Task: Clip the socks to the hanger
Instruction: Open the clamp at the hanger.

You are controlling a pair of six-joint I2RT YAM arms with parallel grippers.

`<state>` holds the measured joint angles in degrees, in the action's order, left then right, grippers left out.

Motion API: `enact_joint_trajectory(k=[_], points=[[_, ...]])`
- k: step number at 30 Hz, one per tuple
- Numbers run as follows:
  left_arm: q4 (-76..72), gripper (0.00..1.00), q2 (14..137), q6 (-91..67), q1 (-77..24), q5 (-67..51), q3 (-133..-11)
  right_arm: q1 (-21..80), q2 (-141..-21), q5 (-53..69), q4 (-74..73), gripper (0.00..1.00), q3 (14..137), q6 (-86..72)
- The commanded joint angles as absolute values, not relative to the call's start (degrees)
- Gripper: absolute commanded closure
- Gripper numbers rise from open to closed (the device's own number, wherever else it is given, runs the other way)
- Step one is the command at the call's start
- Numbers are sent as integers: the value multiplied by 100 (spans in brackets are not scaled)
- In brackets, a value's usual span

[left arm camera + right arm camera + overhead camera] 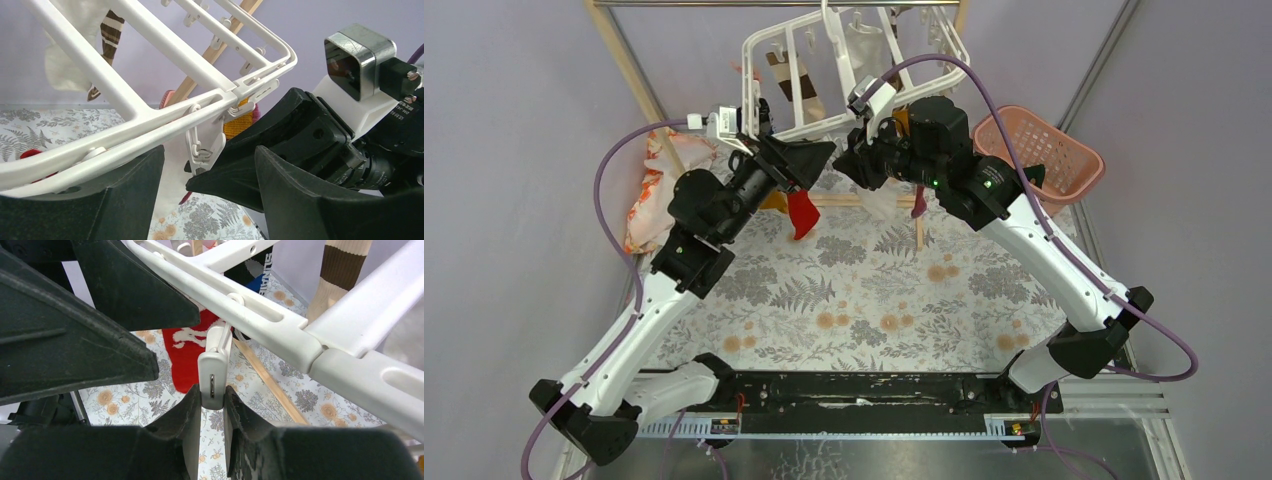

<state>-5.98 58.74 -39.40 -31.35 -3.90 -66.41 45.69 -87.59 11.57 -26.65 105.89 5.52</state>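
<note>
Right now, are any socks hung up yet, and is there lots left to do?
Done: a brown-striped sock and an orange sock already hang from the hanger. In hand: the right end effector pinches a clip beside a red sock, whose top is hidden, so I can't tell if it's clipped. The left end effector is open. Left: securing that one; several clips are bare.

Right gripper (212,401) pinching a dangling white clip (212,367), white hanger (280,325) bar above, red sock (182,362) behind, brown-striped sock (345,265) top right.
</note>
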Motion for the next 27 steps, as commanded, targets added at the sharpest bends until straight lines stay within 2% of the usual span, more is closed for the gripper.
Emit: enact_joint_trajectory(k=[1, 7, 27], points=[[-1108, 28, 5869, -3669, -3103, -72, -6605, 4666, -8499, 1569, -2980, 100, 10694, 462], [-1102, 31, 6148, -3689, -3115, -359, -6781, 4666, -8534, 1589, -3022, 100, 10740, 469], [-1230, 40, 6355, -3716, -3168, -295, -7007, 4667, -8570, 1703, -2997, 100, 10697, 466]])
